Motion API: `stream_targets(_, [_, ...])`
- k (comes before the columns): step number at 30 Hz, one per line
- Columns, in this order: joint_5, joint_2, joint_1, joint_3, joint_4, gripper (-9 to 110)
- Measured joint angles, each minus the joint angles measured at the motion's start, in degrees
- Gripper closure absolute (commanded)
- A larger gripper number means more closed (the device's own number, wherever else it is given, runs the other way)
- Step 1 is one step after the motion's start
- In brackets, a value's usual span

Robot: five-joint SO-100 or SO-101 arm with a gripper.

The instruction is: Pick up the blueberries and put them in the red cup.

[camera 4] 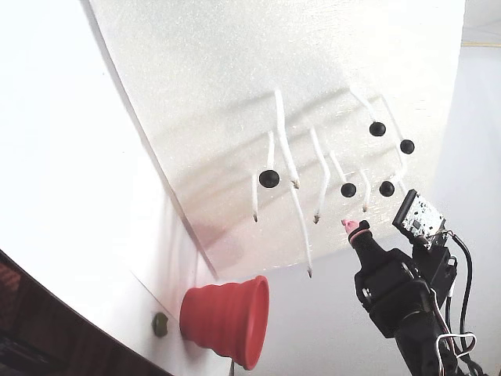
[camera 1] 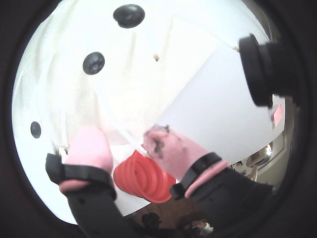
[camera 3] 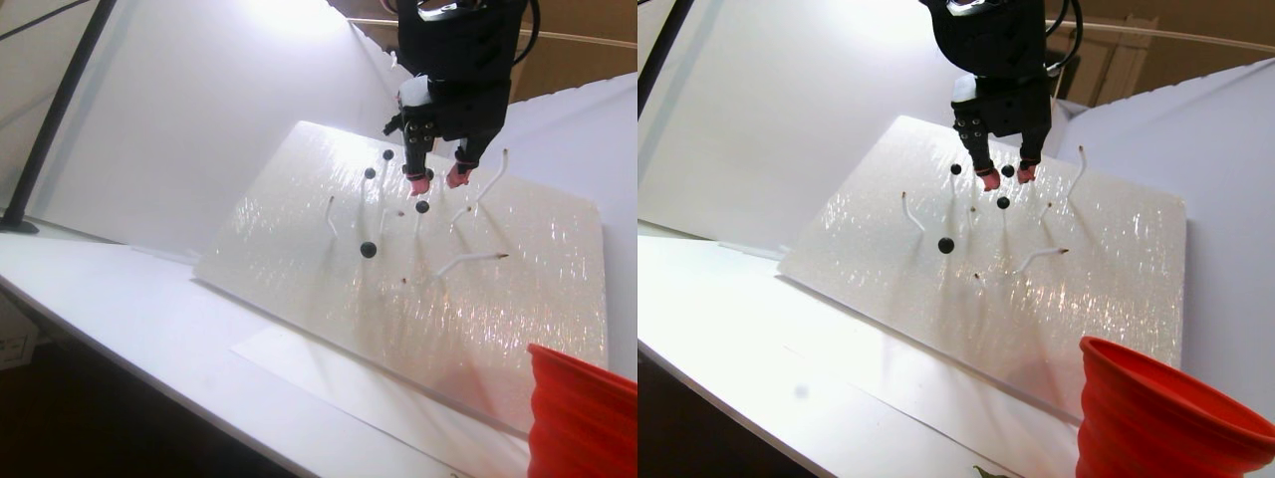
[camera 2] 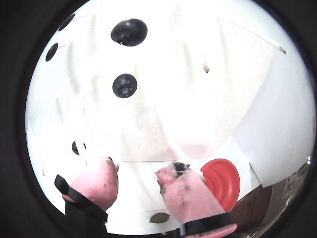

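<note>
Several blueberries, small glossy black balls on thin white stems, stand on a tilted white foam board [camera 4: 196, 94]: one [camera 4: 268, 178] apart, others [camera 4: 348, 189] clustered nearby. They also show in the stereo pair view [camera 3: 369, 249] and in both wrist views [camera 1: 93, 63] [camera 2: 124, 85]. My gripper [camera 3: 438, 181] [camera 4: 352, 229] has pink fingertips; it hovers over the cluster, open and empty, jaws wide apart in both wrist views [camera 1: 124, 136] [camera 2: 138, 167]. The red cup [camera 4: 227, 309] stands at the board's lower edge and also shows in other views [camera 1: 143, 176] [camera 2: 221, 181] [camera 3: 583, 413].
Several bare white stems [camera 4: 301, 231] stick out of the board. A small green blob [camera 4: 160, 323] lies by the cup. A black pole [camera 3: 50, 119] stands at the left in the stereo pair view.
</note>
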Motion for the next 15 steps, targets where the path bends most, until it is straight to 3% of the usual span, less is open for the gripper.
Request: stream_targets(15, [0.09, -6.06, -1.05, -5.98, -1.49, 84])
